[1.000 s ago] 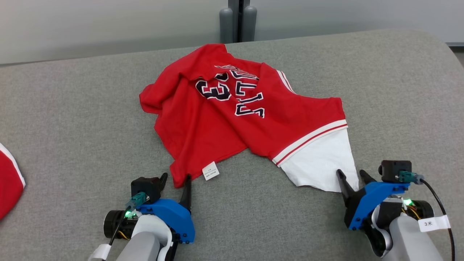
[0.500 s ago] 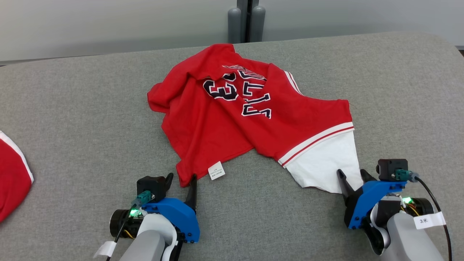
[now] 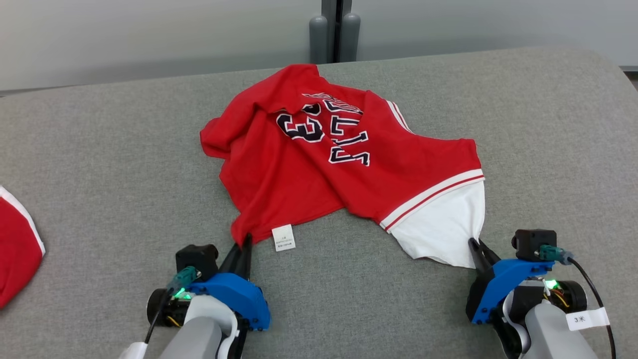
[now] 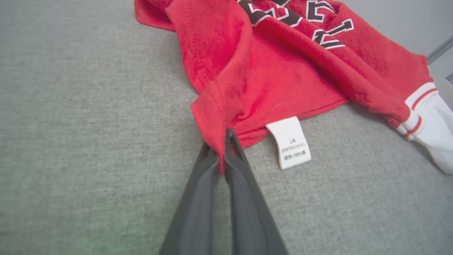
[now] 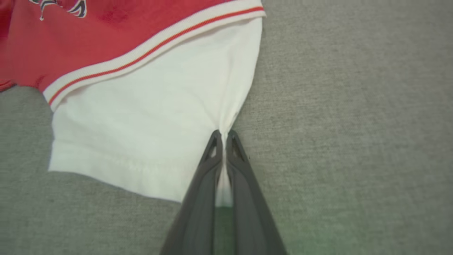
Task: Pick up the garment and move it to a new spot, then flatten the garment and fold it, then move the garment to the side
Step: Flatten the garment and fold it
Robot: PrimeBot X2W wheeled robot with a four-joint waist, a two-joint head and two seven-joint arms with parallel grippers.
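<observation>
left hand [image 3: 244,243] pinches shirt [image 3: 319,169] hem | right hand [image 3: 476,245] pinches its white corner | both near worktop's [image 3: 99,174] front edge | best: lift together, level, cloth taut

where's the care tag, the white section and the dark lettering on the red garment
care tag [image 4: 290,143], left wrist view, middle of the white label
white section [image 5: 141,117], right wrist view, flat cloth near its middle
dark lettering [image 3: 324,132], head view, middle of the print
</observation>
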